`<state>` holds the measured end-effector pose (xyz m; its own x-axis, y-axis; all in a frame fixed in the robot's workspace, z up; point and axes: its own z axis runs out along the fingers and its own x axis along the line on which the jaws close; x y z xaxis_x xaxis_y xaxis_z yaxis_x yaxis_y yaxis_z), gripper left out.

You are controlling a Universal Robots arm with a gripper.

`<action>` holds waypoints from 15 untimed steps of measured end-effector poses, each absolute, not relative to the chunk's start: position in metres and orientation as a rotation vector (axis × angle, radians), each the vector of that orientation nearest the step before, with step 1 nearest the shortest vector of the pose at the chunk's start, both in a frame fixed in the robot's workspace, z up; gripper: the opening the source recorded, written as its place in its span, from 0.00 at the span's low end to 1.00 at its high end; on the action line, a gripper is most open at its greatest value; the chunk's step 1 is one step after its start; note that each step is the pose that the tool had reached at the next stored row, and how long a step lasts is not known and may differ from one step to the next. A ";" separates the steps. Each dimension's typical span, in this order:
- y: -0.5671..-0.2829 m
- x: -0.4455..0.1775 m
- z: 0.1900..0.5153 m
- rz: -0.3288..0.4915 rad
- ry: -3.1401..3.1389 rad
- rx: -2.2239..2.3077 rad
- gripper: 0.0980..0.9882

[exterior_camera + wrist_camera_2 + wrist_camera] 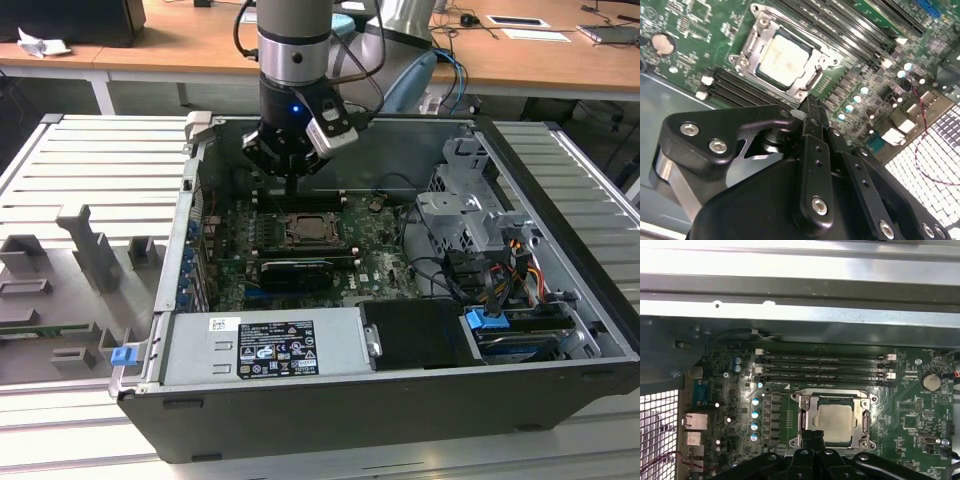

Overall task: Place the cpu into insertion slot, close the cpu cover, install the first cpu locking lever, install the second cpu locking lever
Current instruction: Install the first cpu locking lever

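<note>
The cpu lies flat in the insertion slot on the green board, its pale metal top showing in both wrist views. The cpu cover is down around it as a silver frame. Thin metal lever rods run along the socket's sides; I cannot tell whether they are latched. My gripper hovers just above the socket's far edge, fingers together and holding nothing. Its black fingertips sit just off one edge of the socket.
Long black memory slots run beside the socket. The case's metal wall stands close behind the arm. A labelled power supply, a drive cage and cables fill the near and right side. A grey fixture tray lies outside.
</note>
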<state>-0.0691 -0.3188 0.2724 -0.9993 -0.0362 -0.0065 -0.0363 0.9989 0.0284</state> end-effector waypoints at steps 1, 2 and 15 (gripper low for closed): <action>-0.319 -0.072 0.272 0.044 3.135 -0.057 0.01; -0.319 -0.075 0.272 0.045 3.134 -0.057 0.01; -0.318 -0.096 0.268 0.044 3.123 -0.057 0.01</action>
